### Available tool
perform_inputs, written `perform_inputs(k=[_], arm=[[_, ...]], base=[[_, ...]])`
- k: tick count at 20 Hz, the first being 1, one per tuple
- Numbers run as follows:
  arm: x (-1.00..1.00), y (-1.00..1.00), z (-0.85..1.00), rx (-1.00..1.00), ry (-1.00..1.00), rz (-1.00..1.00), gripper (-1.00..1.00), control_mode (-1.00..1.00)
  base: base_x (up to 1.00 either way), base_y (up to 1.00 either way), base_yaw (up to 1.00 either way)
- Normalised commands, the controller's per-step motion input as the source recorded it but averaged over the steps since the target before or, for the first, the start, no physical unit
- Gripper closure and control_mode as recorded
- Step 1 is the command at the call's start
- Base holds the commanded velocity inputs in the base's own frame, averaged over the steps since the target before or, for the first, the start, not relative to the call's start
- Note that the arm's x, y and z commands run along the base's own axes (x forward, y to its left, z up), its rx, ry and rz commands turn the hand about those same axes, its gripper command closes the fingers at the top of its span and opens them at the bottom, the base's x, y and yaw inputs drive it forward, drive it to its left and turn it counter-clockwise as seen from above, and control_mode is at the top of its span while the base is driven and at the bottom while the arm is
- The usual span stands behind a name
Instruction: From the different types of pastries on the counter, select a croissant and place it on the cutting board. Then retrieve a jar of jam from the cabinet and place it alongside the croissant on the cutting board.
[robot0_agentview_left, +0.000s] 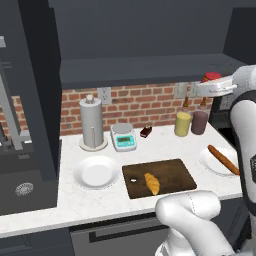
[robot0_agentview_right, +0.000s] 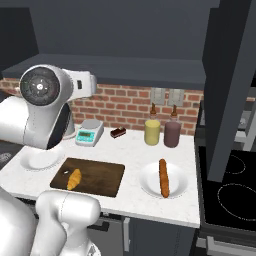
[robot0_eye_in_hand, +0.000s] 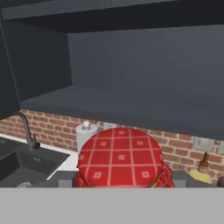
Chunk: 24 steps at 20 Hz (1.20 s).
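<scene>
Croissant (robot0_agentview_left: 152, 183) lay on the cutting board (robot0_agentview_left: 172, 170) — first step done. Jaws clamped on the jam jar (robot0_eye_in_hand: 120, 157), held out of the cabinet (robot0_eye_in_hand: 131, 105) — ready for carrying down.

Both base views look forward and down from behind the arm, left and right, sharing the surface (robot0_agentview_left: 150, 145) and cutting board (robot0_agentview_left: 175, 175), while the hand view faces the cabinet (robot0_eye_in_hand: 131, 70) close up.

Arm (robot0_agentview_right: 35, 125): glossy white rounded link shells, dark grey joints, one circular dark end cap ringed with small pale marks; white boxy hand housing (robot0_agentview_left: 215, 88); no cables visible.
</scene>
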Motion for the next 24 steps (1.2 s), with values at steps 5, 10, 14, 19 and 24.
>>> perform_inputs(k=[5, 10, 14, 19, 24], arm=[[-0.49, 0.21, -0.55, -0.05, 0.0, 0.04, 1.0, -1.0], [-0.14, 0.09, -0.54, -0.03, 0.04, 0.07, 1.0, -1.0], [0.0, 0.0, -0.44, 0.0, 0.01, 0.09, 1.0, -1.0], [0.08, 0.0, -0.52, 0.0, 0.12, 0.06, 1.0, -1.0], [0.2, -0.1, -0.58, 0.0, 0.03, 0.15, 1.0, -1.0]], base=[[0.0, 0.0, 0.0], [0.0, 0.0, 0.0], [0.0, 0.0, 0.0], [0.0, 0.0, 0.0], [0.0, 0.0, 0.0]])
